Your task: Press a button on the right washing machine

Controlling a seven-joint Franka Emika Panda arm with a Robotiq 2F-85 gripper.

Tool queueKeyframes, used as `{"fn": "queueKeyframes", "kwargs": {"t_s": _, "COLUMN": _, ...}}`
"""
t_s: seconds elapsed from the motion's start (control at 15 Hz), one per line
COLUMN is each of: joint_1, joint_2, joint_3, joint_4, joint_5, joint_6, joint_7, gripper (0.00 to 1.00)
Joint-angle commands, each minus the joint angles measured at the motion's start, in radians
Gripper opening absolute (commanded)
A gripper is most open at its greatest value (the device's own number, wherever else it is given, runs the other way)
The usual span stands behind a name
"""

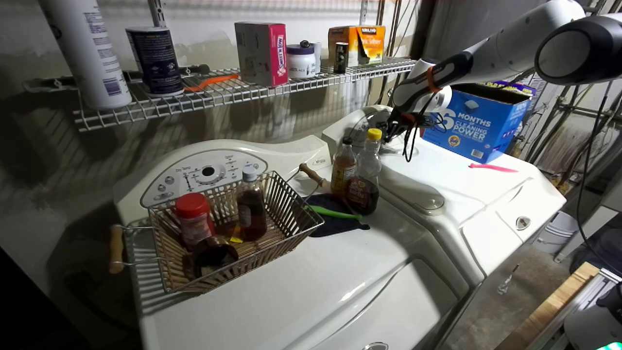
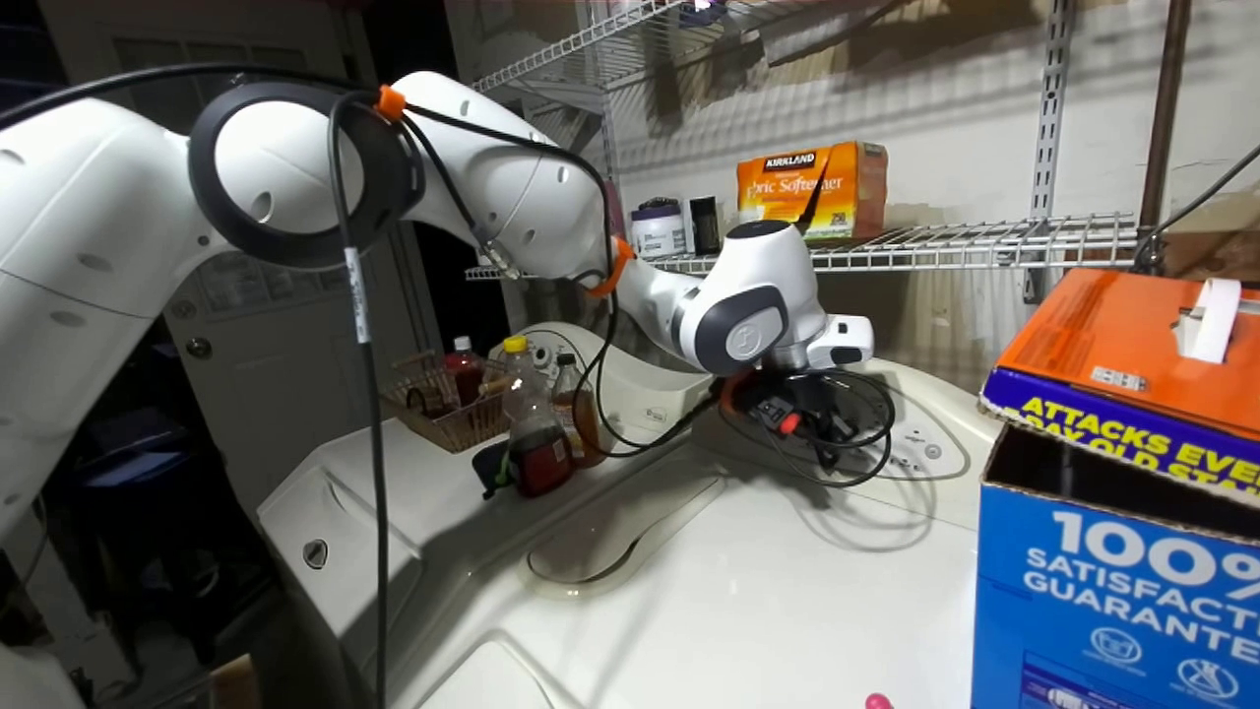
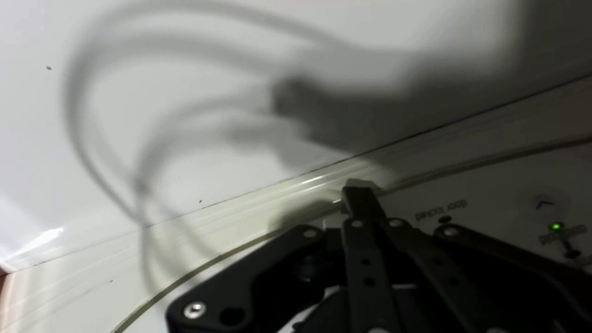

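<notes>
In the wrist view, fingers [image 3: 363, 203] partly hide the washer console [image 3: 504, 199]. In an exterior view, the blue box [image 2: 1122, 591] is cropped.

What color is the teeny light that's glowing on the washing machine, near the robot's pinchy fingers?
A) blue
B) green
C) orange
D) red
B, because the wrist view shows a tiny light shining green on the control panel of the right washing machine.
</notes>
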Motion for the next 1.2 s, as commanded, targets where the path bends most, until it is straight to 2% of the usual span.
{"fn": "queueKeyframes", "kwargs": {"t_s": 0.0, "joint_1": 0.005, "joint_2": -0.1, "joint_3": -0.001, "joint_4": -0.134, "joint_5": -0.051, "joint_6": 0.015, "joint_7": -0.058, "gripper": 0.32}}
{"fn": "queueKeyframes", "kwargs": {"t_s": 0.13, "joint_1": -0.016, "joint_2": -0.174, "joint_3": 0.026, "joint_4": -0.225, "joint_5": -0.055, "joint_6": -0.002, "joint_7": -0.128, "gripper": 0.45}}
{"fn": "queueKeyframes", "kwargs": {"t_s": 0.4, "joint_1": -0.009, "joint_2": -0.33, "joint_3": 0.005, "joint_4": -0.402, "joint_5": -0.092, "joint_6": -0.027, "joint_7": -0.179, "gripper": 0.73}}
{"fn": "queueKeyframes", "kwargs": {"t_s": 0.67, "joint_1": -0.034, "joint_2": -0.487, "joint_3": 0.029, "joint_4": -0.534, "joint_5": -0.066, "joint_6": -0.099, "joint_7": -0.27, "gripper": 0.98}}
{"fn": "queueKeyframes", "kwargs": {"t_s": 1.13, "joint_1": -0.007, "joint_2": -0.687, "joint_3": -0.004, "joint_4": -0.632, "joint_5": -0.12, "joint_6": -0.276, "joint_7": -0.275, "gripper": 1.0}}
